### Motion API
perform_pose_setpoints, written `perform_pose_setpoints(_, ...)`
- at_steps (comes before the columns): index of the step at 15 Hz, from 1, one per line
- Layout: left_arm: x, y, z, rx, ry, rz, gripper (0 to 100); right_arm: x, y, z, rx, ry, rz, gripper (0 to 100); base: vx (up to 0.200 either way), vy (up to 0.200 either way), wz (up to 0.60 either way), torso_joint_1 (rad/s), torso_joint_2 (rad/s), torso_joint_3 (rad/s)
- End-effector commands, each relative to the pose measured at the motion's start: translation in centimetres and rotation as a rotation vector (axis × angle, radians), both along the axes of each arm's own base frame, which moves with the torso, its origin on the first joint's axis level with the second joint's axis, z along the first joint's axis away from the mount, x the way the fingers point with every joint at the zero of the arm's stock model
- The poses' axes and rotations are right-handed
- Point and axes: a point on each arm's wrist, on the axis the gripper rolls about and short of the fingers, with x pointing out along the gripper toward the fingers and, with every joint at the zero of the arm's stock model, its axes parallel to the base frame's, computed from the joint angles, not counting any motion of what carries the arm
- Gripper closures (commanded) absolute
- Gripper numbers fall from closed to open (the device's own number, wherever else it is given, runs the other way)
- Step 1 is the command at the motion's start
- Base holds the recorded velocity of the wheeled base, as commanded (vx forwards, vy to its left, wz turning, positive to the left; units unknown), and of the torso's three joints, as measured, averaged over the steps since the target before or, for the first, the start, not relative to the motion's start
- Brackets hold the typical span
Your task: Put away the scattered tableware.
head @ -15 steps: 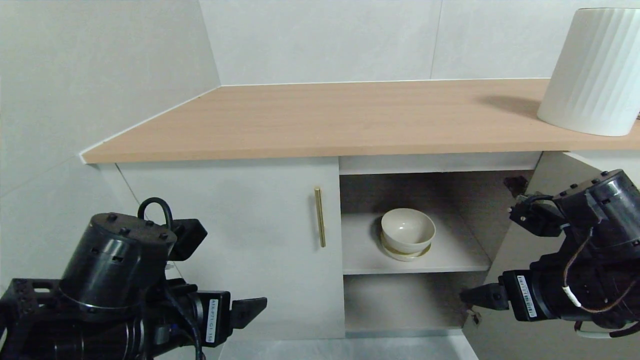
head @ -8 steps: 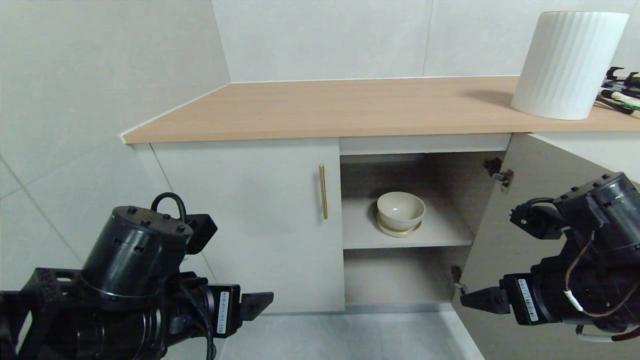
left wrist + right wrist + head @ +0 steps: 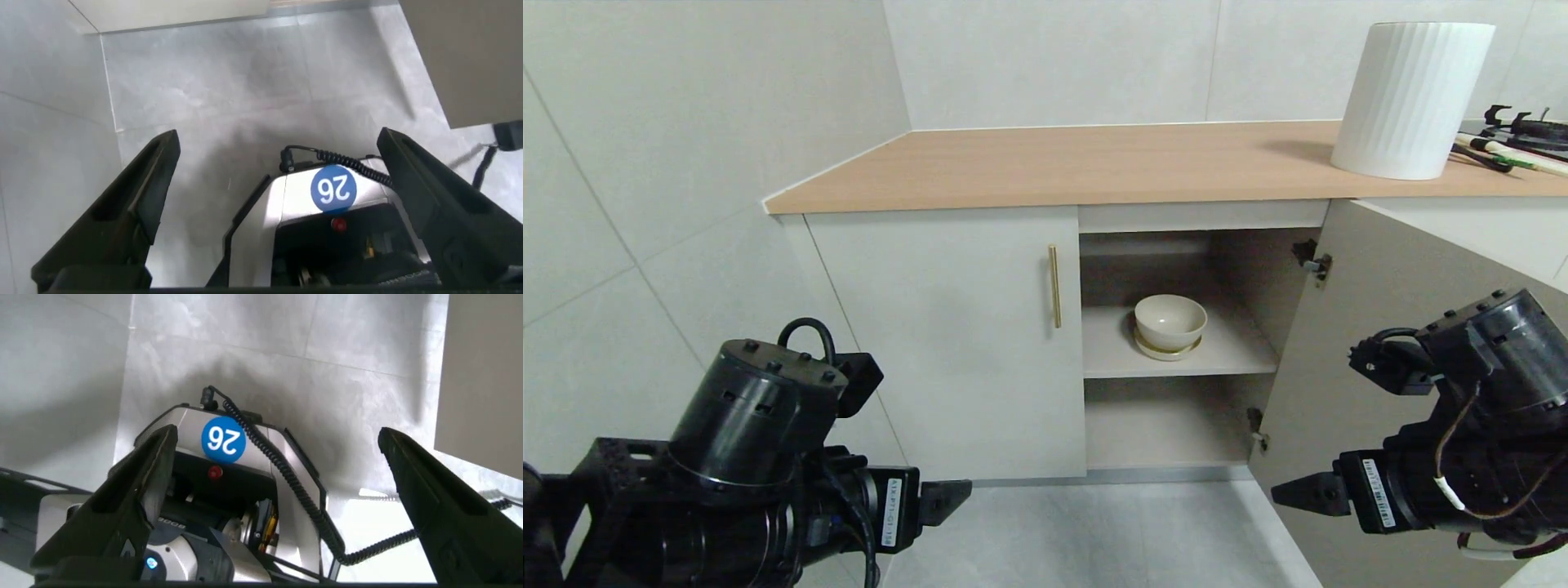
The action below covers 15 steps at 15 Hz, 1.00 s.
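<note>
A cream ceramic bowl [image 3: 1170, 321] is sitting upright on a pale shallow saucer [image 3: 1167, 353], both resting on the upper shelf [image 3: 1241, 359] of the light grey cabinet, near the middle of its open section. The right-hand cabinet door [image 3: 1347, 327] is standing open, while the left-hand door [image 3: 947, 343] with the slim brass handle [image 3: 1054, 286] is closed.

The left pincer [image 3: 943, 500] is hanging low in front of the closed door, and in its wrist view the left pincer [image 3: 278, 139] is spread wide and carrying nothing. The right pincer [image 3: 1298, 496] is hovering low beside the open door's bottom edge, and its wrist view shows it [image 3: 278, 437] also wide and empty.

On the wooden tabletop [image 3: 1054, 167] a white ribbed cylinder [image 3: 1409, 98] is standing, with a few slim utensils [image 3: 1515, 151] lying just beyond it, too small to identify.

With the bowl stowed and both pincers free, the step in hand is probably either closing the door or fetching those utensils. For closing, the right arm should be pressing on the door's outer face near its free edge, following the hinge's arc slowly and keeping its fingers out of the narrowing gap so the bowl is not being jolted. For fetching, the arm should be steering clear of the cylinder.
</note>
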Motion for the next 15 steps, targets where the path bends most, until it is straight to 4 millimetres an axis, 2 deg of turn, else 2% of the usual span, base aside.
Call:
perform_pose_setpoints(1, 0.1, -0.1, -0.1, 0.002, 0.004, 0.000, 0, 0.1, 0.1, -0.2, -0.003, 0.007, 0.002, 0, 0.000, 0.000, 0.00, 0.000, 0.00, 0.000)
perform_pose_setpoints(6, 0.4, -0.2, -0.6, 0.038, 0.006, 0.025, 0, 0.0, 0.0, 0.0, -0.002, 0.002, 0.002, 0, 0.000, 0.000, 0.00, 0.000, 0.00, 0.000)
perform_pose_setpoints(11, 0.5, -0.2, -0.8, 0.060, -0.001, 0.044, 0, -0.7, 0.0, 0.4, 0.005, -0.013, 0.024, 0, 0.000, -0.200, 0.00, 0.004, 0.00, 0.003)
perform_pose_setpoints(15, 0.5, -0.2, -0.6, 0.055, -0.007, 0.045, 0, -4.0, 0.0, 0.9, -0.071, 0.068, 0.143, 0, 0.000, -0.200, 0.00, 0.000, 0.01, 0.004)
